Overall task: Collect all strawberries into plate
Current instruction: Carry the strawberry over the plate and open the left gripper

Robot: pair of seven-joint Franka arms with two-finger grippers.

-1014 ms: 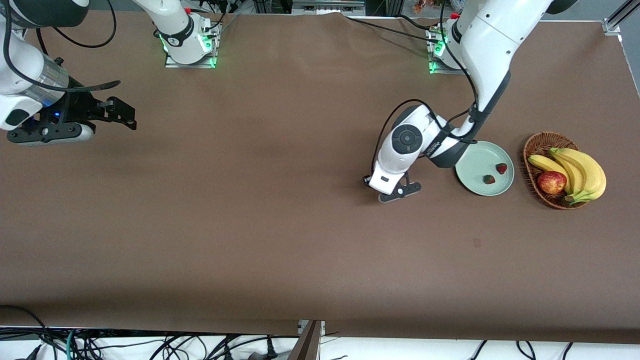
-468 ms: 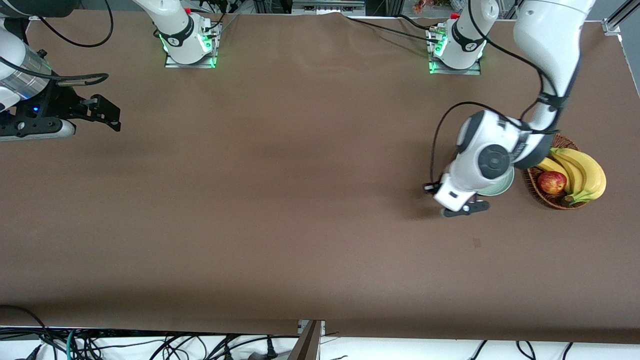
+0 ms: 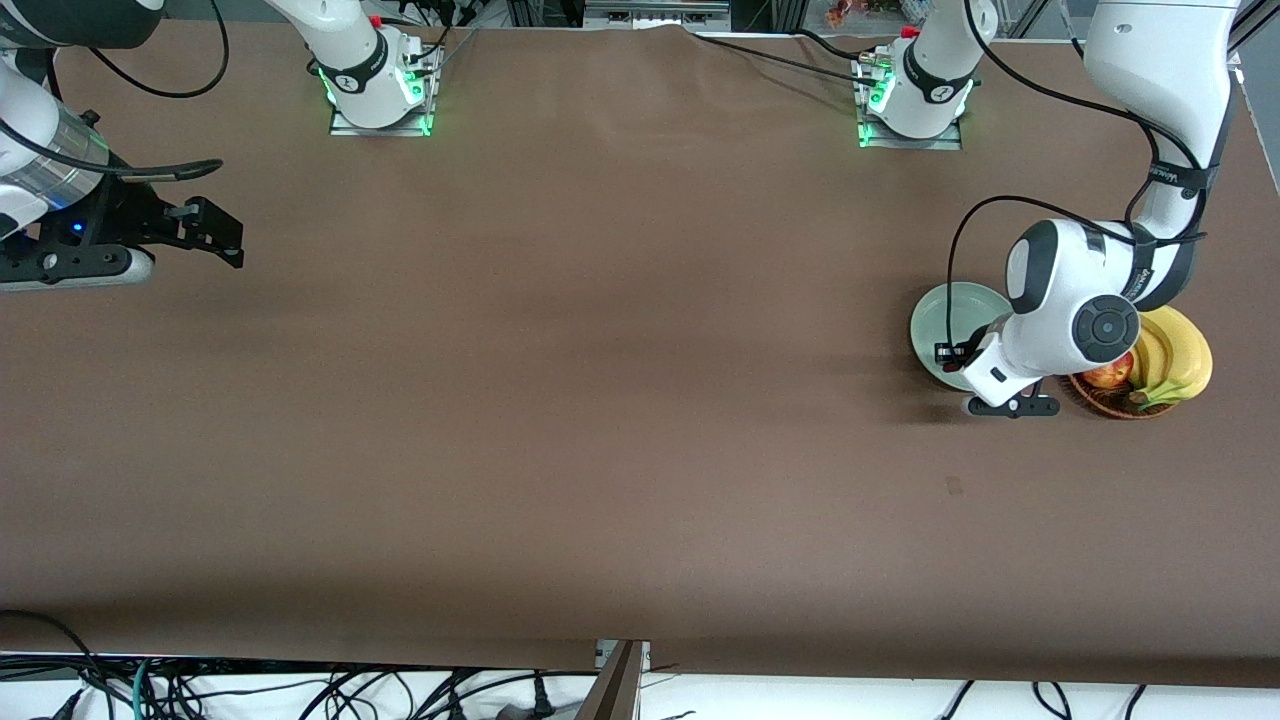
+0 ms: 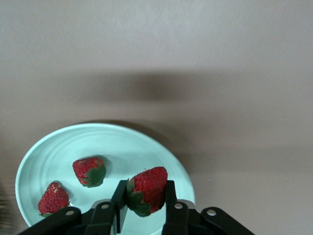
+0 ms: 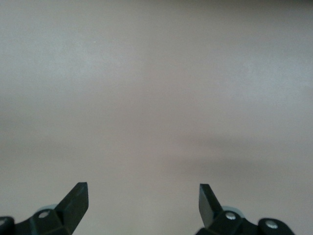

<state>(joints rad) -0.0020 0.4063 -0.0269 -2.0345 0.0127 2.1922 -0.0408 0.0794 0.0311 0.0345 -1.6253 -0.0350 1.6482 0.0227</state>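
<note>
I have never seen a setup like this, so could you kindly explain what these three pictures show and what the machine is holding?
These are two white robot arms bolted to a brown table. The wide picture looks down from a high camera facing them; the other two come from cameras on each arm's wrist.

The left gripper is shut on a strawberry, held over a pale green plate. Two more strawberries already lie in that plate. Beside the plate, toward the left arm's end of the table, a wicker basket holds bananas and an apple.

The right gripper waits open over bare table at the right arm's end, holding nothing.
</note>
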